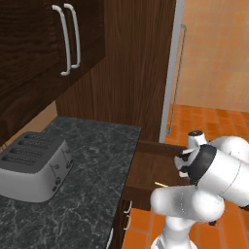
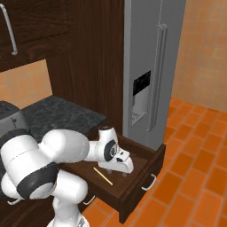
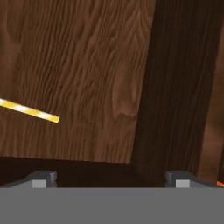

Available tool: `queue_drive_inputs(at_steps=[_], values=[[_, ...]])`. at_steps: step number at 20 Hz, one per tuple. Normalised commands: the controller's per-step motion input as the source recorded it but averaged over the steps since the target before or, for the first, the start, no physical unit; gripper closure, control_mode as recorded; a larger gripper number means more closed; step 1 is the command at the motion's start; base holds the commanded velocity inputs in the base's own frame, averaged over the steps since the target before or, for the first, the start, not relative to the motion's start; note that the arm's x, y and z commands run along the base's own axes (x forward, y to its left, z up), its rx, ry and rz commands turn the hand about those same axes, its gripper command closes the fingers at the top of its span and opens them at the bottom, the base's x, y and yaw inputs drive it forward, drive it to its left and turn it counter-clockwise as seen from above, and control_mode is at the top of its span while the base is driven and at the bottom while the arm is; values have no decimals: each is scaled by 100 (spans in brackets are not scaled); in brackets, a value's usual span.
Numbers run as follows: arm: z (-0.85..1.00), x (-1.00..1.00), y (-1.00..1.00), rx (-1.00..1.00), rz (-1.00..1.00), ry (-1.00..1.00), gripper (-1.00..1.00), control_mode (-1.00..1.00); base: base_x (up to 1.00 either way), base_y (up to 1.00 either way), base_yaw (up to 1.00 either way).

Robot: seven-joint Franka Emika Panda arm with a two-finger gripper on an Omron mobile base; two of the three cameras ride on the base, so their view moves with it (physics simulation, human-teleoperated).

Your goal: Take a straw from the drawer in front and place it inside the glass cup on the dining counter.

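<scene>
The dark brown drawer point(image 2: 153, 165) stands pulled open, its silver handle point(image 2: 149, 182) facing the orange floor. The thin pale yellow straw point(image 2: 103, 176) lies flat on the drawer's bottom. My gripper point(image 2: 117, 172) hangs open inside the drawer, pointing down, just to the right of the straw and not touching it. In the hand view the straw point(image 3: 29, 110) lies at the left, well clear of my open gripper point(image 3: 111, 180), and the drawer's dark side wall point(image 3: 175, 87) runs down the right. One end of the straw point(image 1: 161, 184) peeks out beside my arm above the drawer point(image 1: 148, 165). The glass cup and dining counter are out of view.
A black speckled counter point(image 1: 92, 165) with a silver toaster point(image 1: 34, 165) lies left of the drawer. A tall grey fridge point(image 2: 150, 66) stands just behind the drawer's right side. Dark wall cabinets point(image 1: 48, 39) hang above. Orange tiled floor point(image 2: 195, 168) spreads to the right.
</scene>
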Motion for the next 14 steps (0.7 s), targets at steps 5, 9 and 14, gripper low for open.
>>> queue_drive_inputs(at_steps=[5, 9, 14], values=[[33, 17, 70, 10, 38, -9, -100, -100, 0, 0, 0], [22, 47, 29, 14, 34, -4, -100, -100, 0, 0, 0], [-3, 14, 31, 8, 27, 0, -100, -100, 0, 0, 0]])
